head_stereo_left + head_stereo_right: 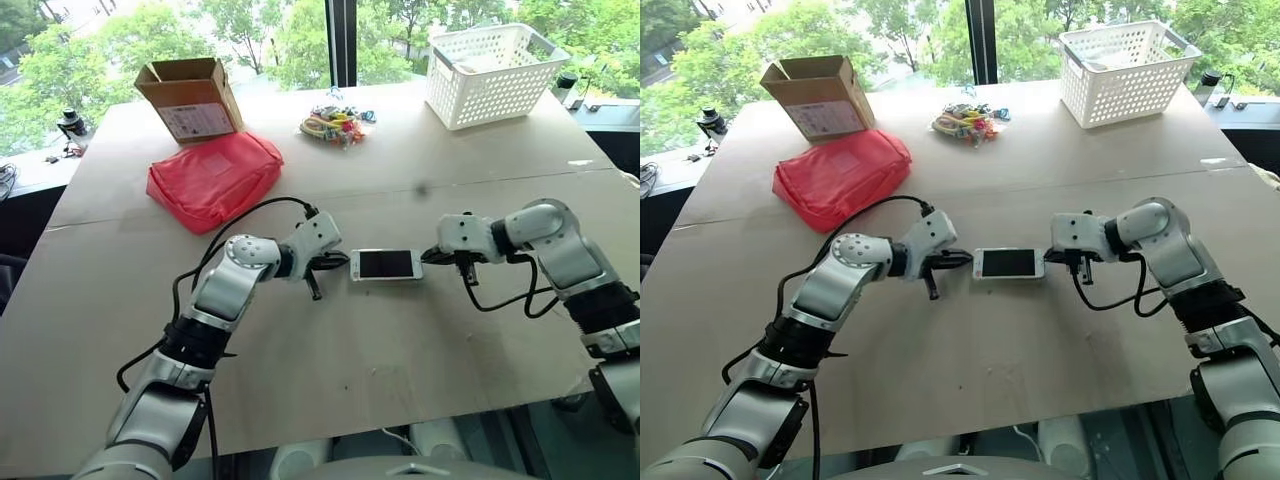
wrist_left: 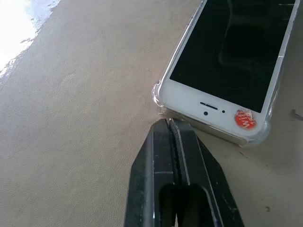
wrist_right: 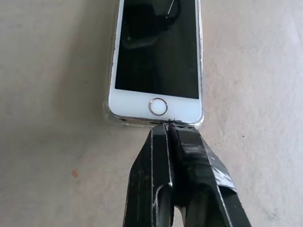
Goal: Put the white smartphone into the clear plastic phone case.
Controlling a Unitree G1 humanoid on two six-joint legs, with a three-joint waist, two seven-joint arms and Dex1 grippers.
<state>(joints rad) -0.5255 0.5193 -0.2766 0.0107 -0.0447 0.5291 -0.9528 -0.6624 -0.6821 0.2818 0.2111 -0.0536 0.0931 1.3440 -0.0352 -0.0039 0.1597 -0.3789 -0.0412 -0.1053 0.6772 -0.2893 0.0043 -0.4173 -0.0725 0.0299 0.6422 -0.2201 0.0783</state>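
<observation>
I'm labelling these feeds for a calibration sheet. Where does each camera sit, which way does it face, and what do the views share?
Left eye view: on the head, facing forward and down at the table; both arms show.
Right eye view: the other eye of the stereo pair, same scene.
Left wrist view: looks along the shut left end effector at the earpiece end of the white smartphone in its clear plastic phone case.
Right wrist view: looks along the shut right end effector at the home-button end.
Shared: the cased phone.
</observation>
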